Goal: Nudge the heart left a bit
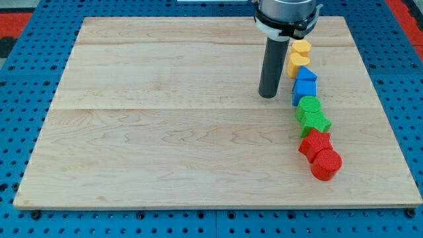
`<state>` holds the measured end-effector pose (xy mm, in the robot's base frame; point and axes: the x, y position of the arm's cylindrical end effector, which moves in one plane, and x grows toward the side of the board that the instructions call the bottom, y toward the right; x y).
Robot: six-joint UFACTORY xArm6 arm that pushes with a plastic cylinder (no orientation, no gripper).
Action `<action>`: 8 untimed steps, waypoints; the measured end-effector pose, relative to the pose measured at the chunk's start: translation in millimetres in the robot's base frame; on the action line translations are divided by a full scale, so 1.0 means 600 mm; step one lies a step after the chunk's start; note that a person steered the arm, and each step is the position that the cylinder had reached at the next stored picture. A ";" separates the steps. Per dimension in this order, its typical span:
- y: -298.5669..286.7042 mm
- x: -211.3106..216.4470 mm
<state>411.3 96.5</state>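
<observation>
Tool: a straight dark rod with no jaws to open or close, holding nothing. My tip (268, 96) resting on the wooden desk (165, 132), just left of a column of blocks, touching none. Nearest: the blue cube, to the view's right of the tip. The yellow heart (299, 64): up and to the view's right of the tip, below a yellow block (301, 47). Further down the column: two blue blocks (305, 77) (304, 92), green cylinder (308, 105), green star (315, 121), red star (315, 143), red cylinder (326, 164).
</observation>
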 end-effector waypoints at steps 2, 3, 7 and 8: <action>0.001 -0.006; 0.001 -0.016; 0.018 -0.235; 0.048 -0.289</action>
<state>238.1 125.2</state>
